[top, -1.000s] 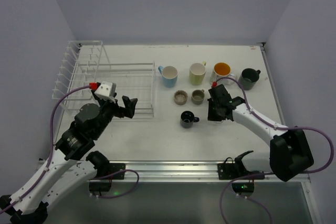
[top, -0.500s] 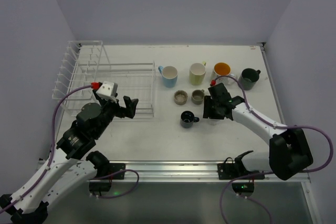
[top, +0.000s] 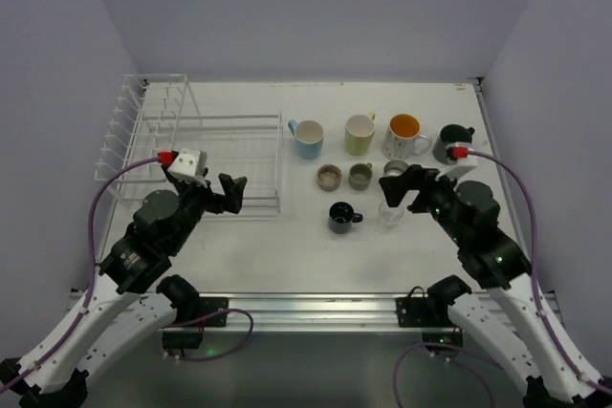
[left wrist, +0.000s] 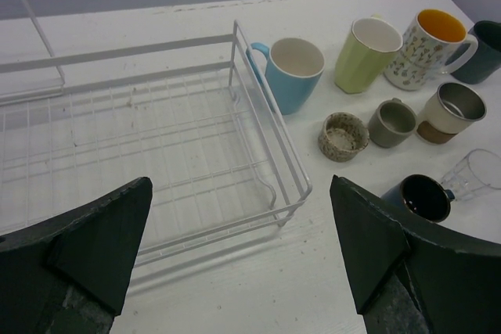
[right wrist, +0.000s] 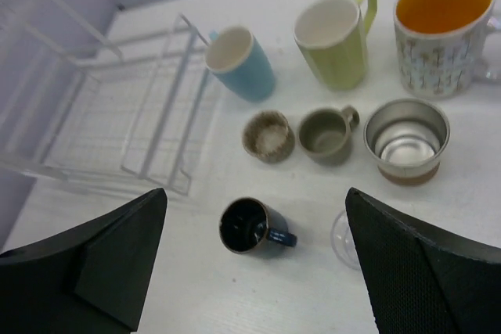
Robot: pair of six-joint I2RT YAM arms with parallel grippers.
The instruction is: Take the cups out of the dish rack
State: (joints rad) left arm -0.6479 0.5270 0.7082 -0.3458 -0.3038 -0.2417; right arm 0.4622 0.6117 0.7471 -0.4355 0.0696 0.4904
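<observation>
The left arm (top: 143,246) rises from 7 o'clock, and the left end effector (top: 232,194) points toward 2 o'clock, jaws spread wide. The right arm (top: 488,247) leans in from 5 o'clock; the right end effector (top: 404,185) faces 10 o'clock, jaws equally wide.

bright even light, soft shadows, right wrist view blurred

Upright cups (top: 308,139) right of dish rack (top: 210,119)

Thin white coated-wire rack (top: 220,118), glossy glazed blue mug (left wrist: 291,74), rough speckled cup (left wrist: 343,134), shiny steel-lined cup (right wrist: 406,140), clear glass (left wrist: 470,174), matt scuffed desk (left wrist: 235,287).
</observation>
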